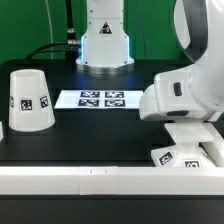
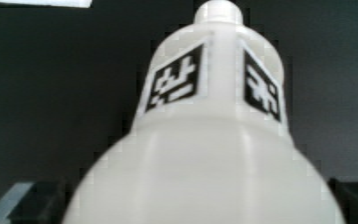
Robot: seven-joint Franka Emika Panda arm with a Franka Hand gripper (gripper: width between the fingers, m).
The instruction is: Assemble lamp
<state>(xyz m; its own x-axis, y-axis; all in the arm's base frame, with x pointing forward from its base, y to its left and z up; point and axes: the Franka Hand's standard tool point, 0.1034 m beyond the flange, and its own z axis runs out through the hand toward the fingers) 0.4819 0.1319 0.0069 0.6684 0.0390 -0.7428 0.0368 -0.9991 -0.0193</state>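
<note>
The white bulb post [image 2: 202, 130] fills the wrist view, with its round tip far from the camera and two black-white tags on its sides. My gripper [image 2: 194, 205] is shut on its wide end, and a dark finger [image 2: 34, 200] shows at each lower corner. In the exterior view my gripper [image 1: 183, 148] is low at the front right, holding the tagged bulb post [image 1: 178, 158] near the table. The large tapered shade [image 1: 30, 100] stands mouth down at the exterior view's left, far from my gripper. I cannot see the flat square base.
The marker board [image 1: 100, 98] lies flat on the black table in the middle. The robot's own white pedestal [image 1: 105, 45] stands at the back. A low white wall [image 1: 100, 180] runs along the front edge, just before the gripper.
</note>
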